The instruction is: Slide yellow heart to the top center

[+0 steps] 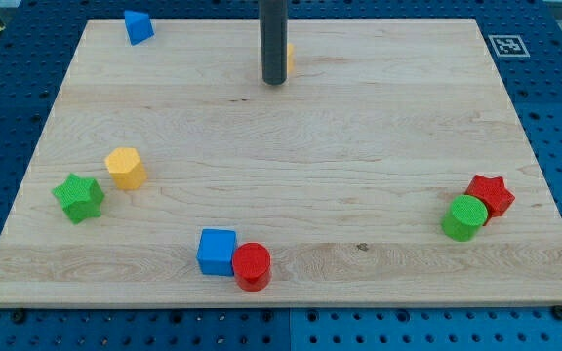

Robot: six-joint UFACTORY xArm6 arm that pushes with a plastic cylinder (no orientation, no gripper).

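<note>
Although only a thin orange-yellow sliver of the small yellow heart block [289,59] shows past the rod, it lies near the top edge of the pale wooden surface [359,136], roughly midway across, so the task looks close to finished; whether a last small nudge upward is needed is a matter of judgement, since most of the block is hidden. The tool, a straight dark rod with no jaws that holds nothing, stands with its tip [273,82] touching or just beside the heart on the view's left and slightly toward the view's bottom; the exact contact cannot be made out. Everything else lies well apart from this spot: a blue triangular block [138,26] in the top left corner, a yellow hexagonal block [125,168] and a green star block [78,197] near the left edge, a blue cube [217,252] touching a red cylinder [252,265] near the bottom, and a green cylinder [464,216] touching a red star block [490,194] at the right. None of them lies near the heart.
</note>
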